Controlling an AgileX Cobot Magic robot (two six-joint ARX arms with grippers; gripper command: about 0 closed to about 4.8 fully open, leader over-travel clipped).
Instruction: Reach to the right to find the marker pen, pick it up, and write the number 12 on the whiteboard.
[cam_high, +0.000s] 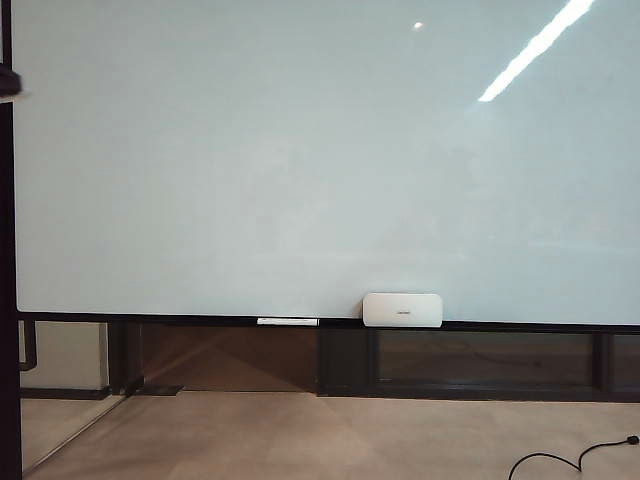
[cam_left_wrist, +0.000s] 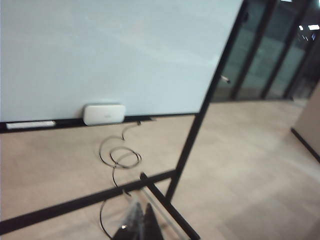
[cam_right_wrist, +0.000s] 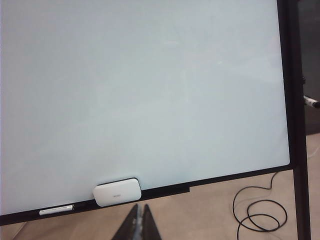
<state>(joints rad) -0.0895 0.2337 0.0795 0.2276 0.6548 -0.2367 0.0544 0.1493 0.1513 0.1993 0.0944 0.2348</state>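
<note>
Marker pen (cam_right_wrist: 311, 103): I see it past the board's right edge, beyond the dark frame post, white barrel, dark tip pointing away from the board and slightly down; long axis near level.
Whiteboard (cam_right_wrist: 150, 90): blank, glossy.
White box (cam_right_wrist: 116, 192): on the board's bottom ledge.
White stick (cam_right_wrist: 56, 210): lying along the ledge, near the box.
Right gripper (cam_right_wrist: 140, 225): low before the board, fingers pressed together, empty.
Left gripper (cam_left_wrist: 140, 226): fingers together, nothing between them, above the floor cable (cam_left_wrist: 119, 157).
</note>
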